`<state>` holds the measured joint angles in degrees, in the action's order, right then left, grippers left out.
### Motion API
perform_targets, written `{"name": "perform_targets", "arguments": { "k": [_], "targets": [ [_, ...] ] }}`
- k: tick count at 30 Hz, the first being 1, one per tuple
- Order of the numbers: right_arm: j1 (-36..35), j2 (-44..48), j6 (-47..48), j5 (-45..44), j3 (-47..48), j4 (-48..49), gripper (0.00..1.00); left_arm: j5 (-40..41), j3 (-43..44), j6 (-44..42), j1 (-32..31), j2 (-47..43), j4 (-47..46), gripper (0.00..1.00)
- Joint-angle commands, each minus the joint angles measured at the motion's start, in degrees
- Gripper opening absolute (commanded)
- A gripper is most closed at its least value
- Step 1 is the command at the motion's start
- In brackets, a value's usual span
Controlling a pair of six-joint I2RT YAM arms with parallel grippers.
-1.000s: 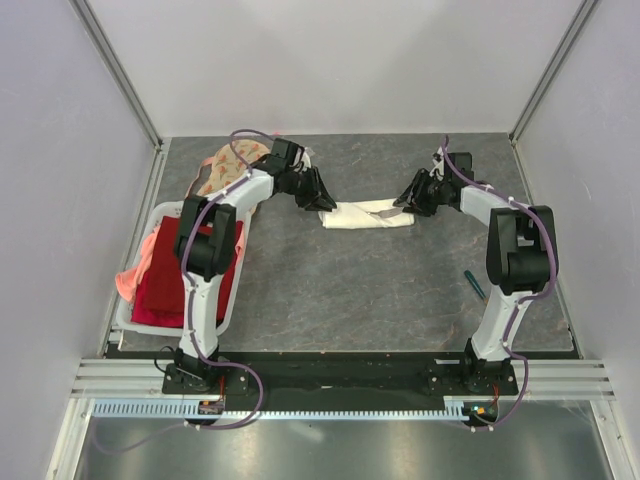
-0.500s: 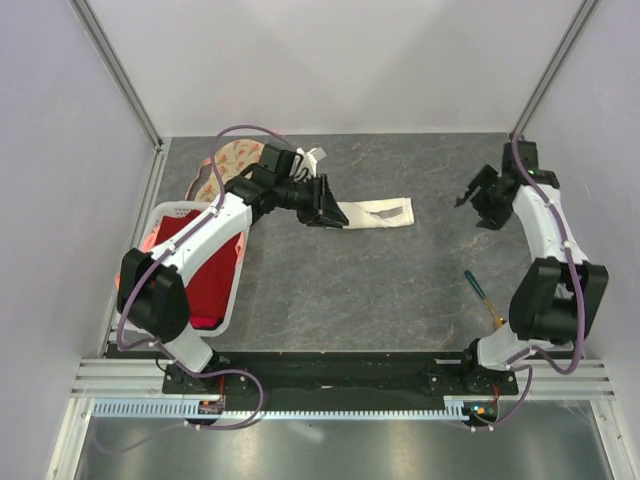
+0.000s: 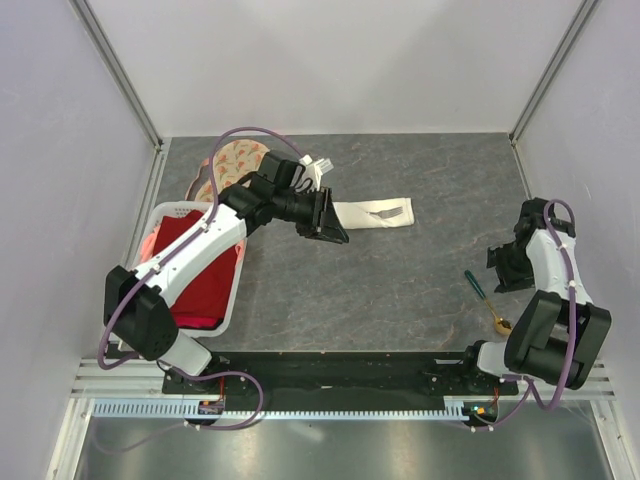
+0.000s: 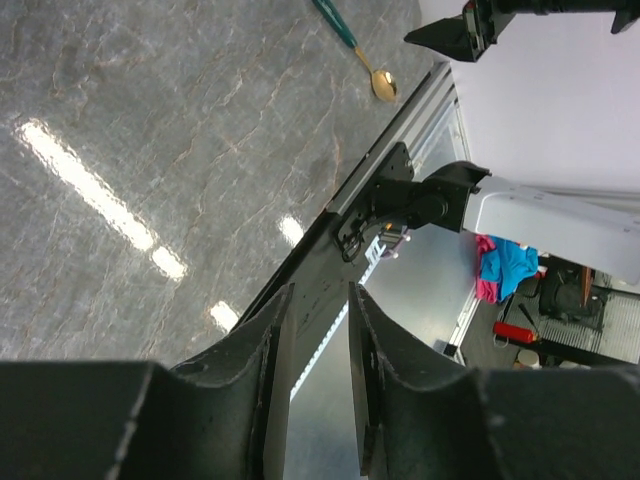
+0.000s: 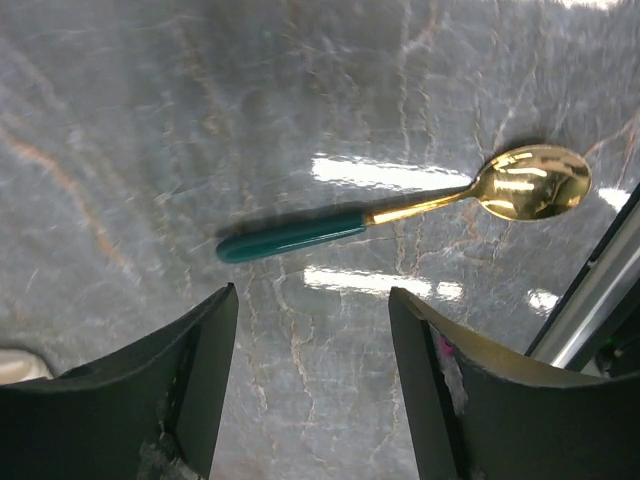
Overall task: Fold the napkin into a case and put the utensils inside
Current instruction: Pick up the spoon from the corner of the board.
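Picking up the spoon [image 5: 400,211] is, we judge, the step in hand. Our right tool [image 5: 310,300] hangs over the bench [image 5: 120,120] with its fingers spread wide and nothing between them. The spoon lies flat just ahead of its tips and crosswise to them, with the teal handle before one finger and the gold bowl out past the other. As it lies, the jaws would close along its length. We would therefore turn the wrist about a quarter turn and straddle the handle near its middle. We would then set the tips down onto the bench and close slowly, since a thin piece on hard stone slips easily.

The case [image 3: 350,213], cream cloth folded into a narrow strip, lies well away from this tool. One end of it is well below our left tool [image 3: 330,225], whose fingers stand narrowly parted with nothing seen between them. They do not touch the cloth.
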<state>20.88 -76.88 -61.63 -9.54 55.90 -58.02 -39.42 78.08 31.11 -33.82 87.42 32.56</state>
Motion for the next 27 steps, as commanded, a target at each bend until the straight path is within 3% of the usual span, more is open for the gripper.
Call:
{"name": "perform_targets", "arguments": {
  "k": [1, 11, 20, 22, 23, 25, 27],
  "targets": [
    [0.1, -1.2, -12.5, -0.3, -4.5, 1.6, 0.68, -1.7, -0.1, -4.6, 0.2, -3.3, 0.8, 0.34],
    [0.1, -7.4, -18.2, -1.6, -7.2, 6.9, 0.66, -2.2, -0.5, -6.2, 0.3, -3.6, 1.0, 0.34],
    [0.1, -11.2, -18.4, 0.4, -11.0, 12.0, 0.51, -3.6, 0.0, -5.8, 0.7, -2.2, 1.2, 0.34],
    [-0.3, -11.2, -17.3, 0.8, -11.2, 13.0, 0.32, -3.9, 0.2, -5.5, 0.7, -1.6, 1.2, 0.34],
    [-0.8, -10.5, -15.9, 0.9, -11.2, 13.3, 0.15, -4.5, 0.3, -5.0, 0.7, -1.5, 1.2, 0.34],
    [-3.5, -9.3, -14.1, 0.9, -11.2, 14.0, 0.00, -5.4, 0.3, -4.4, 0.7, -0.8, 1.1, 0.35],
    [-6.3, -7.1, -10.9, 1.0, -10.8, 14.2, 0.00, -6.5, 0.3, -3.4, 0.7, -0.5, 1.1, 0.36]
  ]
}}
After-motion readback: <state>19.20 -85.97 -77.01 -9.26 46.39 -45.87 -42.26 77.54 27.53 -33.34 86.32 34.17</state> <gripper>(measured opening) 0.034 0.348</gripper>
